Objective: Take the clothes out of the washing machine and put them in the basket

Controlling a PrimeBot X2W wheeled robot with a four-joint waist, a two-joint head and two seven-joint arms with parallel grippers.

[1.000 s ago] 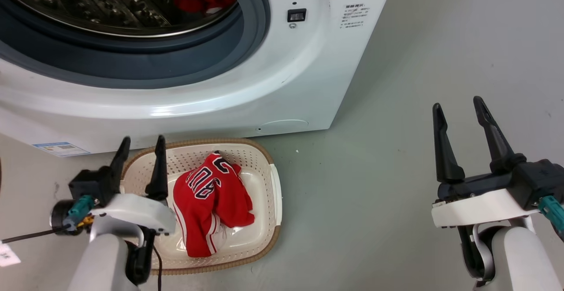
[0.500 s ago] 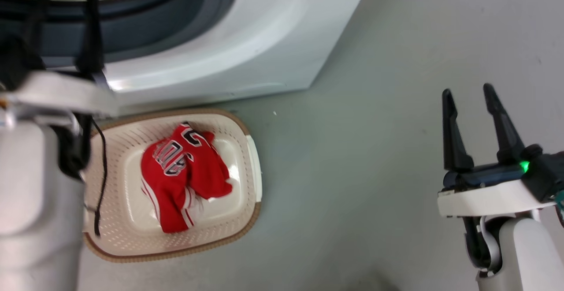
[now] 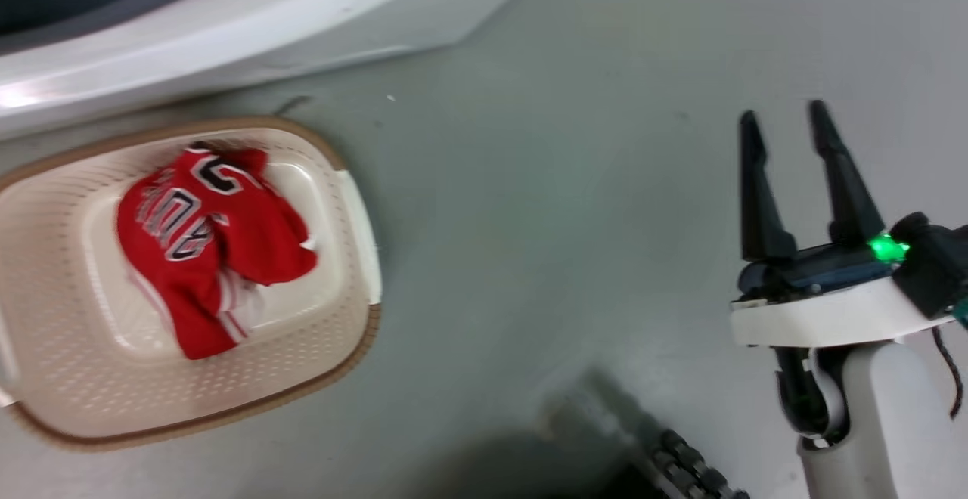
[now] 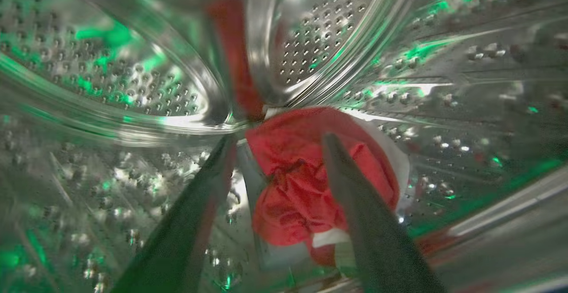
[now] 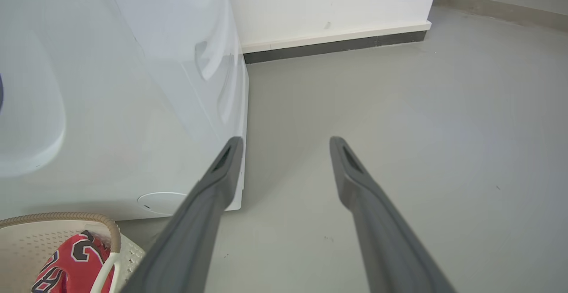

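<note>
With left gripper [image 4: 279, 138] spread, pinching nothing, aimed at red garment [image 4: 293, 182] deep in drum [image 4: 133, 84]: risk of closing on one loose fold, then dropping it short of basket [image 3: 333, 348] holding jersey [image 3: 204, 242]. Right gripper [image 3: 783, 117] spread, idle.

A laundry room is suggested by the washing machine [image 5: 133, 84] at left, grey floor [image 5: 399, 128] and skirted white wall [image 5: 333, 4]

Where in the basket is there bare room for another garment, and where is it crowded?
Free, in the head view: the bottom of the basket right of and below the red jersey, out to its sides; also the grey floor between basket and right gripper. Crowded: the basket's middle and upper left, where the jersey lies bunched.
</note>
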